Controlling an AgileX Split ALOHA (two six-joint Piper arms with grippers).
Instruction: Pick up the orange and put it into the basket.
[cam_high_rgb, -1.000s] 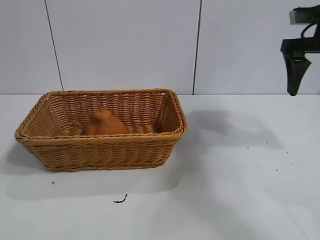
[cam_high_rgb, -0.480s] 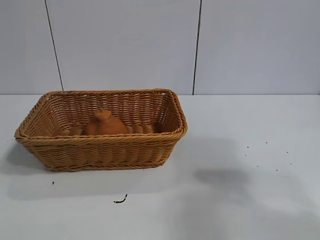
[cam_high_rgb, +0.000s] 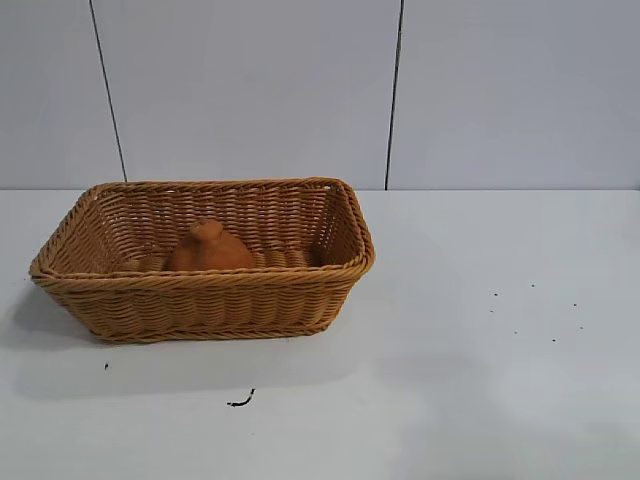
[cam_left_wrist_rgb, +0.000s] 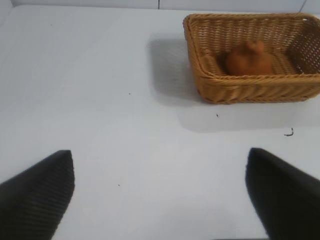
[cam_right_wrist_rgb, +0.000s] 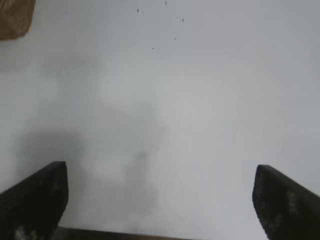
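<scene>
Exterior view: the orange sits inside the basket on the white bench, open surface beside the basket's rim. Left wrist view: the left gripper gapes wide, well short of the basket. Right wrist view: the right gripper stands wide and empty over bare bench, the basket's corner far off

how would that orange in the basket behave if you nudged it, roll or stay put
The orange would probably stay put: it sits on a wide base with its knob up. Its rough, matte skin looks unlikely to slip. If it did roll, the basket walls around it would likely stop it.
</scene>
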